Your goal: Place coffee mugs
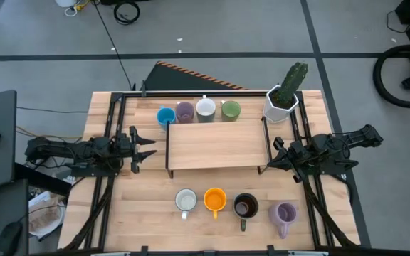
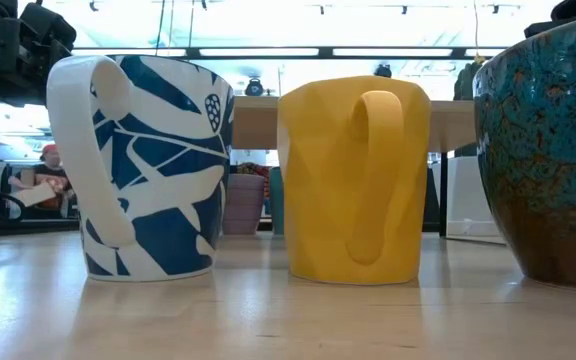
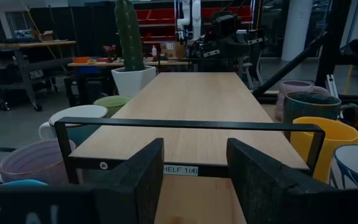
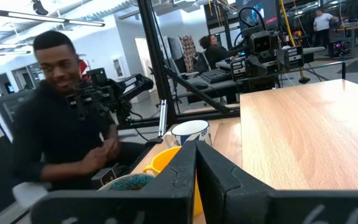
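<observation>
The only writing that reads is a small white sticker on the near edge of the wooden shelf (image 3: 194, 118), straight ahead of the left gripper (image 1: 148, 147): "HELF 1(4)", its first letter hidden behind a finger; white lettering at the far edge of that wrist view is cut off after "TROSS". The left arm lies low and level along the table's (image 1: 148, 213) left side, its gripper aimed at the shelf's short end, fingers (image 3: 143, 180) apart with nothing between them. The right arm mirrors it from the other side, its gripper (image 1: 277, 151) just at the shelf's right end, fingers pressed together and empty. Seen from the left gripper, four mugs line one long side of the shelf: the blue mug (image 1: 165, 116) nearest, then a lavender mug (image 1: 184, 111), a white mug (image 1: 206, 108) and the green mug (image 1: 230, 109), with a white pot holding a cactus (image 1: 285, 96) at the far end (closer to the right gripper). On the shelf's other side stands a second row: a white and blue patterned mug (image 1: 186, 200), the orange mug (image 1: 215, 200), a dark mug (image 1: 245, 206) and another lavender mug (image 1: 285, 213) nearest the right arm. Beyond the table, in the right wrist view, a person (image 4: 61, 134) in dark clothing sits close by
</observation>
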You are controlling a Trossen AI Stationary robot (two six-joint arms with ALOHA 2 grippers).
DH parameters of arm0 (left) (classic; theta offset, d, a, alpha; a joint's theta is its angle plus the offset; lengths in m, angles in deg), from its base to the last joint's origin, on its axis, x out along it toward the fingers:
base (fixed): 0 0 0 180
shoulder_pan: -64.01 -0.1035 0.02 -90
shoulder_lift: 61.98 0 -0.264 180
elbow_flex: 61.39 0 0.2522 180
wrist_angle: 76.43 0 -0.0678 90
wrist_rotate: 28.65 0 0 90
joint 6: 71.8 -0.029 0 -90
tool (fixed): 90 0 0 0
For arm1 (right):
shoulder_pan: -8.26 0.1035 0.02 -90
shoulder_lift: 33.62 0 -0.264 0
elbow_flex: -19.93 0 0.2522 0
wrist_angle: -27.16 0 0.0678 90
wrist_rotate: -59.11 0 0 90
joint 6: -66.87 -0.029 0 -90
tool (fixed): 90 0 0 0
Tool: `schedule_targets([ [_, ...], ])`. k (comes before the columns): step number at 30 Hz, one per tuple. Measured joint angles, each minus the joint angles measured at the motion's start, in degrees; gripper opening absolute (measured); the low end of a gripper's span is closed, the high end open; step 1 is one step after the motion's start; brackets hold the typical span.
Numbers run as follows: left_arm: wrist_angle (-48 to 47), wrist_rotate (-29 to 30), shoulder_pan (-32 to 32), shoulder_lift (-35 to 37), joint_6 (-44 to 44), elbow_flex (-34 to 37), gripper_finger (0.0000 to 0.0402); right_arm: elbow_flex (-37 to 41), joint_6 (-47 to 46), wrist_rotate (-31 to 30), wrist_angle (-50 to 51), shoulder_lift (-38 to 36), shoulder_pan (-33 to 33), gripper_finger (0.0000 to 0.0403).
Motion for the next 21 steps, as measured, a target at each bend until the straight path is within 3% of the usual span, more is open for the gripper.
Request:
schedule_targets([
  [21,1.6,0.0,0.0,0.0,0.0,0.0,0.0181,0.0,0.0,0.0,0.0,0.0,0.0,0.0018],
])
